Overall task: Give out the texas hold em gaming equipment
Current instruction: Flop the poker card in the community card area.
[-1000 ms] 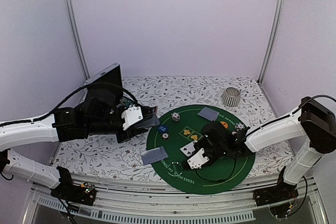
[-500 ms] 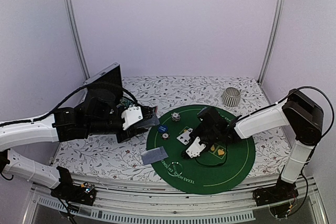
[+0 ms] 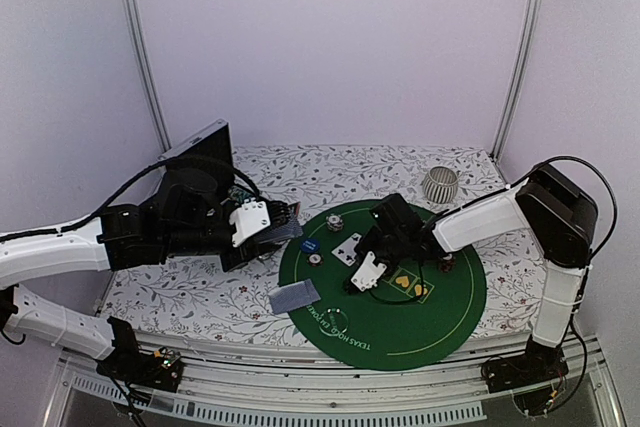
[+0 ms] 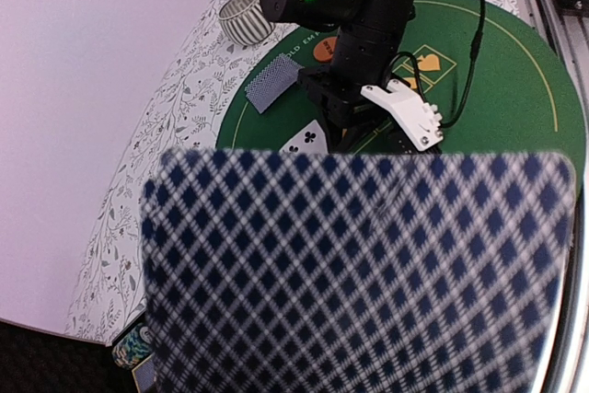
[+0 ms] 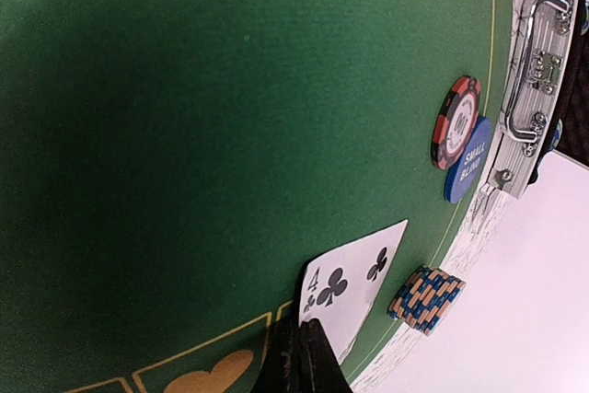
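My left gripper [image 3: 283, 224] is shut on a deck of grey-blue-backed playing cards [image 4: 359, 273], held left of the round green mat [image 3: 400, 332]; the deck hides its fingers in the left wrist view. My right gripper [image 3: 357, 259] is shut on a face-up four of clubs [image 5: 354, 284], low over the mat's left-centre. The card also shows in the top view [image 3: 347, 247]. A blue and orange chip stack [image 5: 425, 299] stands just beyond the card. A red-black chip [image 5: 457, 121] and a blue disc [image 5: 467, 161] lie together near the mat's edge. A face-down card [image 3: 294, 296] lies at the mat's near left.
A ribbed grey cup [image 3: 438, 185] stands at the back right. The open aluminium case [image 3: 195, 159] is at the back left, its handle in the right wrist view [image 5: 534, 80]. Another face-down card [image 4: 272, 82] and an orange disc [image 4: 324, 48] lie on the far side of the mat.
My right gripper has carried the four of clubs a little farther back over the mat's left-centre, close to the far chip stack. The left arm and deck have not moved.
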Controlling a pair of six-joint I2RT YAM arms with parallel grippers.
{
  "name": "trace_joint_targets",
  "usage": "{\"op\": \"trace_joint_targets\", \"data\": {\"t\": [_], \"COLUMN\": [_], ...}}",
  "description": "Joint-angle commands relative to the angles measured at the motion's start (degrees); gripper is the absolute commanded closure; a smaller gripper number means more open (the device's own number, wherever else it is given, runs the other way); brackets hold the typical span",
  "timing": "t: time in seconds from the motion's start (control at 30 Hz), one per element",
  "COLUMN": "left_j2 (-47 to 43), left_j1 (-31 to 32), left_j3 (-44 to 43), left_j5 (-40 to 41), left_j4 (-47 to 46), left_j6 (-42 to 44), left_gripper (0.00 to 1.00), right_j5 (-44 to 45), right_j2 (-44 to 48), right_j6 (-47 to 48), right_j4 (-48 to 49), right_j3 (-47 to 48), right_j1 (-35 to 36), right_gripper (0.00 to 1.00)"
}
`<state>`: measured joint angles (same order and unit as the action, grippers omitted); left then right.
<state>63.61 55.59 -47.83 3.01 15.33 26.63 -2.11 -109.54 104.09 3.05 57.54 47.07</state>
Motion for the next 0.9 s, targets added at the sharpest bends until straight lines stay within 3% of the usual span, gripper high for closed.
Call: {"op": "trace_joint_targets", "data": {"t": [0.0, 0.33, 0.47, 0.53, 0.6, 0.7, 0.87], "left_j2": [-0.93, -0.93, -1.12, -1.02, -0.99, -0.95, -0.88], "left_j1": [-0.82, -0.89, -0.93, -0.91, -0.92, -0.99, -1.01], "left_j3": [0.72, 0.70, 0.81, 0.74, 0.72, 0.77, 0.74], "left_j5": [-0.38, -0.39, -0.41, -0.50, -0.52, -0.49, -0.38], "left_j4": [-1.26, -1.26, -1.25, -1.25, -1.26, -1.27, -1.21], "left_j6": [0.39, 0.35, 0.44, 0.40, 0.46, 0.44, 0.46], "left_gripper": [0.57, 0.57, 0.57, 0.57, 0.57, 0.57, 0.57], "right_j5": [-1.15, -1.33, -1.43, -1.18, -0.99, -1.34, -4.89], "right_j2": [-1.48, -2.75, -1.90, -1.16, -0.21, 1.67, 8.51], "right_j6": [2.22, 0.76, 0.60, 0.33, 0.00, -0.87, -6.69], "right_j4": [-1.78, -2.50, -3.83, -3.24, -2.46, -1.78, 2.72], "right_j3": [1.45, 3.04, 2.56, 1.87, 1.03, 0.22, -1.88], "right_j1": [-0.24, -0.45, -0.43, -0.47, -0.48, -0.16, 1.12], "right_gripper": [0.98, 0.97, 0.92, 0.78, 0.67, 0.59, 0.28]}}
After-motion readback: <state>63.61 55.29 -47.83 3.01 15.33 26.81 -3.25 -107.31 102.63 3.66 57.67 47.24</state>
